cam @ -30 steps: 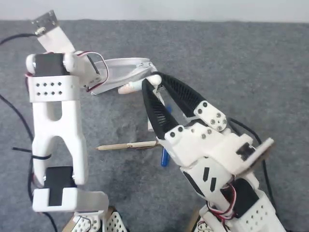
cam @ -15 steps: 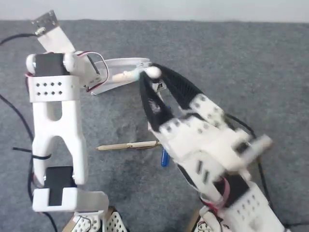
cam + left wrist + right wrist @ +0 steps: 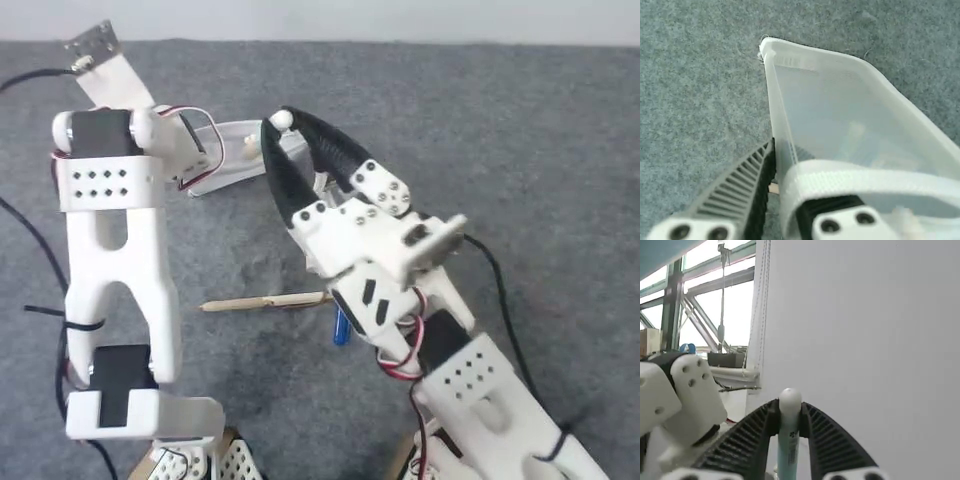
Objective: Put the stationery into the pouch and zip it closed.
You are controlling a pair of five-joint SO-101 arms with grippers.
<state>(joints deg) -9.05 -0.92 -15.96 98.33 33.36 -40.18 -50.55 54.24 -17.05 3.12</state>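
Nearest the arm bases, a blue pen (image 3: 341,326) is lying on the grey mat (image 3: 540,140), partly tucked under the right arm (image 3: 400,290). Just beside it a wooden pencil (image 3: 262,300) is lying flat. Its point is aiming toward the left arm (image 3: 110,250) and its other end is running in under the right arm. Cannot tell whether pencil and blue pen are touching.

Middle: the right gripper (image 3: 284,130) is clenching a white-capped pen (image 3: 789,401). Both black ribbed fingers (image 3: 756,434) are pressing on the barrel just below the rounded cap, and the cap is sticking out past the fingertips. The right wrist camera is facing a wall (image 3: 865,340) and a window (image 3: 715,315), so this gripper is tilting up off the mat. From above, its fingertips are overlapping the pouch's outline. Contact with the pouch cannot be determined.

Farther: the pouch (image 3: 840,115), translucent white, is resting on the mat with its mouth gaping open and the zip not drawn. The left gripper (image 3: 784,152) is pinching the pouch wall beside the white band of the mouth. One finger is sitting outside the wall and the other is showing dark through it. Pale and bluish shapes are showing faintly through the wall, too dim to identify.
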